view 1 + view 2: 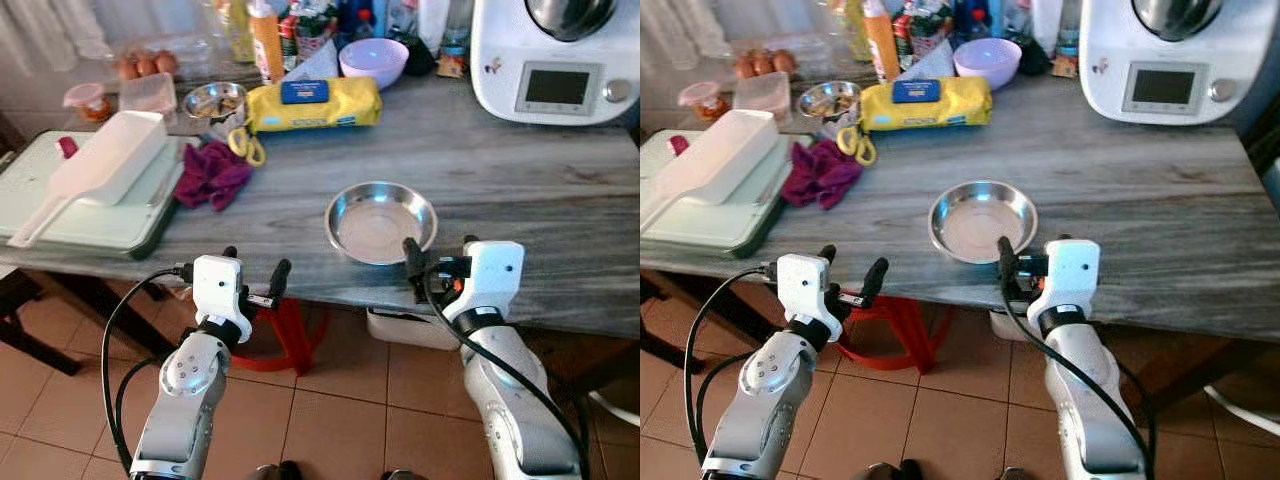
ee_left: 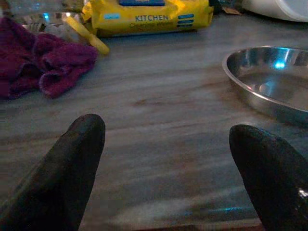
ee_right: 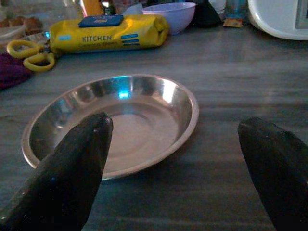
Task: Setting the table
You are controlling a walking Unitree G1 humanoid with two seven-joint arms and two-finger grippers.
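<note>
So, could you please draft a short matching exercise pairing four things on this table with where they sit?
Things:
1. steel plate
2. purple cloth
3. yellow wipes pack
4. lilac bowl

Places:
A. far side, beside the white kitchen machine
B. near edge, just ahead of the open right tool
C. next to the pale green tray
D. middle back, by the yellow scissors

Pairs: 1-B, 2-C, 3-D, 4-A

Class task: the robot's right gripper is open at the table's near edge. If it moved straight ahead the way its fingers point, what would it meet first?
Most likely the steel plate: its near rim lies directly ahead of the right gripper, between the open fingers, though one finger may clip the rim first.
</note>
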